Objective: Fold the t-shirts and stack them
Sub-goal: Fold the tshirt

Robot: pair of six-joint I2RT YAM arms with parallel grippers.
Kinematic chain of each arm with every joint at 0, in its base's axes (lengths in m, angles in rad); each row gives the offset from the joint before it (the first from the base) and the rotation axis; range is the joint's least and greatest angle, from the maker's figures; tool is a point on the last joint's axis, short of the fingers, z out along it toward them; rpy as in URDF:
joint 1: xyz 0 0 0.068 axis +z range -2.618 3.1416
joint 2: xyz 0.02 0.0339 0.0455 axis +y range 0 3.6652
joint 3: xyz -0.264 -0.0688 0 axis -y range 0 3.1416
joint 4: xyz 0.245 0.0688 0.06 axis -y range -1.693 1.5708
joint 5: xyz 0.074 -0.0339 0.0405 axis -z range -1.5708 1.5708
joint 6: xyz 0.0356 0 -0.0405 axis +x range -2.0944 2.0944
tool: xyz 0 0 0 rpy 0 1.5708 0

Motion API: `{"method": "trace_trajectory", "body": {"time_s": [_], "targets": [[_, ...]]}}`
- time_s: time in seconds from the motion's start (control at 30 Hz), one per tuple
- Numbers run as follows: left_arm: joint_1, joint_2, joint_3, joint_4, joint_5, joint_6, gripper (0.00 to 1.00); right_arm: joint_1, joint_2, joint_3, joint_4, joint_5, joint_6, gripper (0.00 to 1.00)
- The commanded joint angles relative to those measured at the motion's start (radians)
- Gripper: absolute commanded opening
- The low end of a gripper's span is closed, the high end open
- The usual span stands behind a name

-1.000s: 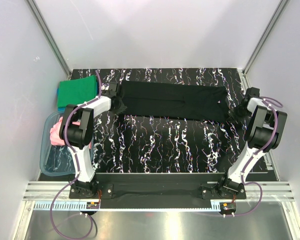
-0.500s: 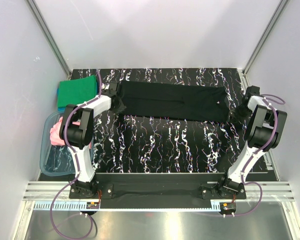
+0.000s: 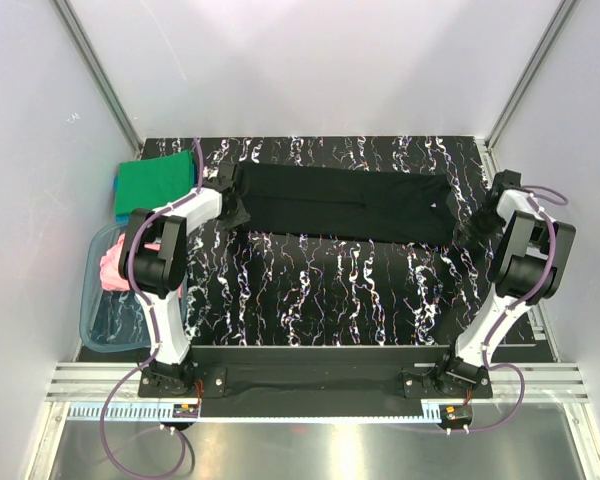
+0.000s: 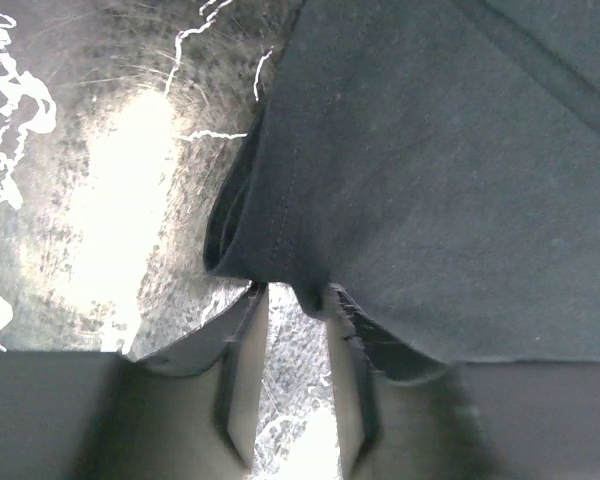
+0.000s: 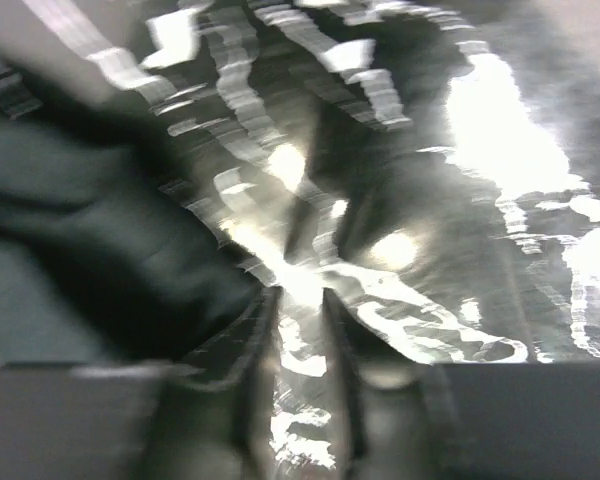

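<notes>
The black t-shirt (image 3: 345, 203) lies across the far part of the table as a long folded band. My left gripper (image 3: 230, 206) is at its left end. In the left wrist view this gripper (image 4: 295, 295) is open, with table showing between the fingers (image 4: 242, 350) and a fold of the black cloth (image 4: 430, 150) resting at the tips. My right gripper (image 3: 470, 228) sits at the shirt's right end. In the blurred right wrist view it (image 5: 298, 295) is open over bare table, the black cloth (image 5: 80, 230) just left of it. A folded green t-shirt (image 3: 158, 185) lies on a blue one (image 3: 117, 186) at far left. A pink t-shirt (image 3: 115, 265) sits in the tub.
The clear blue-tinted tub (image 3: 108, 325) stands at the left table edge beside the left arm. Grey walls close in on both sides and at the back. The marbled black table (image 3: 330, 290) stretches between the shirt and the arm bases.
Both grippers have parted their jaws at the ends of the black shirt. The right wrist has shifted slightly. The shirt lies as it did.
</notes>
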Motion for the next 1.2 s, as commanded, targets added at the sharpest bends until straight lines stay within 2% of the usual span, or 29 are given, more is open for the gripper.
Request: {"method": "trace_trajectory", "body": {"time_s": [0.0, 0.03, 0.2, 0.23, 0.3, 0.37, 0.5, 0.67, 0.77, 0.93, 1.17], "targets": [[0.006, -0.055, 0.069, -0.025, -0.012, 0.011, 0.38, 0.032, -0.086, 0.076, 0.049, -0.163, -0.081, 0.33], [0.006, -0.064, 0.076, -0.03, 0.007, 0.017, 0.4, 0.041, -0.083, 0.112, 0.062, -0.205, -0.126, 0.39], [0.001, -0.107, 0.111, 0.041, 0.185, 0.072, 0.42, 0.08, -0.016, 0.194, 0.184, -0.455, -0.209, 0.45], [-0.003, -0.109, 0.112, 0.094, 0.299, 0.079, 0.44, 0.081, 0.004, 0.237, 0.19, -0.475, -0.233, 0.45], [-0.016, -0.1, 0.134, 0.186, 0.471, 0.094, 0.46, 0.09, 0.076, 0.296, 0.162, -0.501, -0.27, 0.47], [-0.029, -0.057, 0.17, 0.208, 0.541, 0.094, 0.47, 0.09, 0.128, 0.393, 0.117, -0.509, -0.313, 0.47], [-0.049, 0.01, 0.185, 0.381, 0.737, 0.027, 0.47, 0.09, 0.275, 0.554, 0.057, -0.596, -0.373, 0.47], [-0.077, 0.089, 0.236, 0.467, 0.779, 0.004, 0.47, 0.093, 0.406, 0.657, -0.008, -0.731, -0.436, 0.47], [-0.108, 0.159, 0.319, 0.477, 0.779, 0.002, 0.47, 0.098, 0.447, 0.692, -0.026, -0.731, -0.47, 0.52], [-0.163, 0.25, 0.381, 0.535, 0.716, -0.042, 0.47, 0.101, 0.484, 0.731, -0.046, -0.759, -0.493, 0.53], [-0.256, 0.334, 0.444, 0.628, 0.626, -0.074, 0.52, 0.113, 0.458, 0.664, 0.026, -0.793, -0.493, 0.38]]}}
